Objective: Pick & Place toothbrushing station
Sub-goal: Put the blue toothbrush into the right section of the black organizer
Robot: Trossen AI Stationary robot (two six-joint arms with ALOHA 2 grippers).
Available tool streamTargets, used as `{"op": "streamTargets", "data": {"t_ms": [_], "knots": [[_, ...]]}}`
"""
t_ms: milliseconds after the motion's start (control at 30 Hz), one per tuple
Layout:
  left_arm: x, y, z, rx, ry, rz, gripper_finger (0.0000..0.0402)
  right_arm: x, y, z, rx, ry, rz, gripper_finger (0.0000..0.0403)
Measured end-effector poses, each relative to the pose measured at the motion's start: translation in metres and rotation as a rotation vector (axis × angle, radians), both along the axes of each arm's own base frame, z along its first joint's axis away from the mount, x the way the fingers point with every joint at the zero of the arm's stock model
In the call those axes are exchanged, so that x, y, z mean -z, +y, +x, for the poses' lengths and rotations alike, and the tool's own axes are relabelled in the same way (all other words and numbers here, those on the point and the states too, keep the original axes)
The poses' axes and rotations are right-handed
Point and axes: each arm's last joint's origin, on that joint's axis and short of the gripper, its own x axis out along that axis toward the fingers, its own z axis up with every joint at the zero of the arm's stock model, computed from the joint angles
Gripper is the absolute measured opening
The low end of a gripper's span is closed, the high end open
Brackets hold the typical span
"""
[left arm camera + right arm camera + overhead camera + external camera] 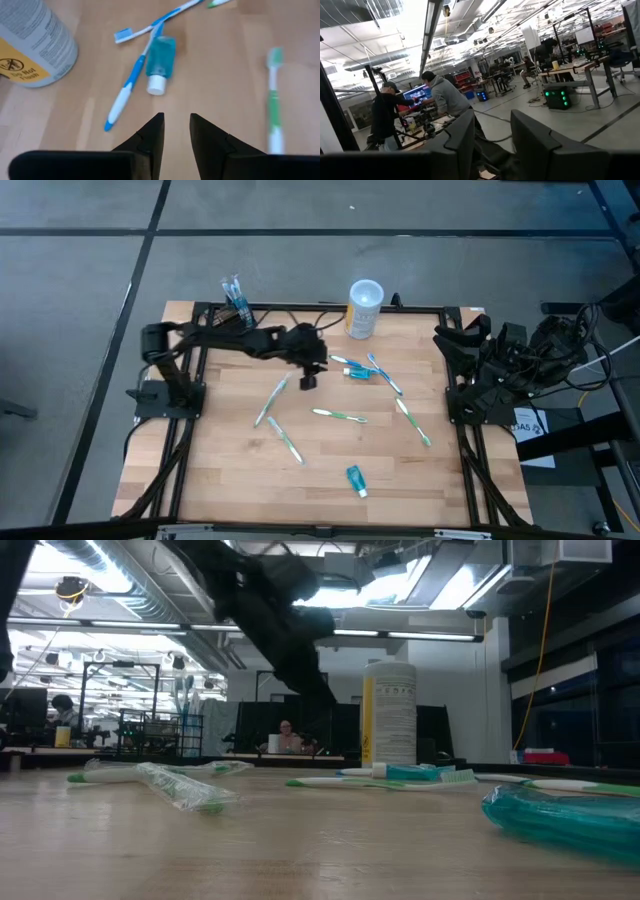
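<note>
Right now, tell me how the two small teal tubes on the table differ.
The far tube lies near the cup, touching crossed blue toothbrushes; the near tube lies alone toward the table's front edge. The far tube lies crosswise in the high view, the near one roughly lengthwise. The left gripper hovers beside the far tube, away from the near one. Both are teal with white caps.
</note>
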Motion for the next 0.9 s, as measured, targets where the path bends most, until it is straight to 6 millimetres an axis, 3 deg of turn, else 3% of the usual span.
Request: {"op": "streamTargets", "data": {"t_ms": [167,367,600,900], "knots": [[0.011,0.026,0.025,-0.022,0.078,0.044,0.0093,-0.001,0.000,0.000,-0.012,-0.014,0.013,0.0130],[0.026,0.053,0.036,0.021,0.142,0.013,0.0129,-0.002,0.001,0.000,-0.038,-0.037,0.014,0.0130],[0.036,0.066,0.033,0.066,0.155,-0.046,0.0160,-0.003,0.002,0.000,-0.053,-0.045,0.005,0.0130],[0.047,0.076,0.028,0.066,0.172,-0.108,0.0155,-0.004,0.002,0.000,-0.074,-0.057,-0.015,0.0130]]}}
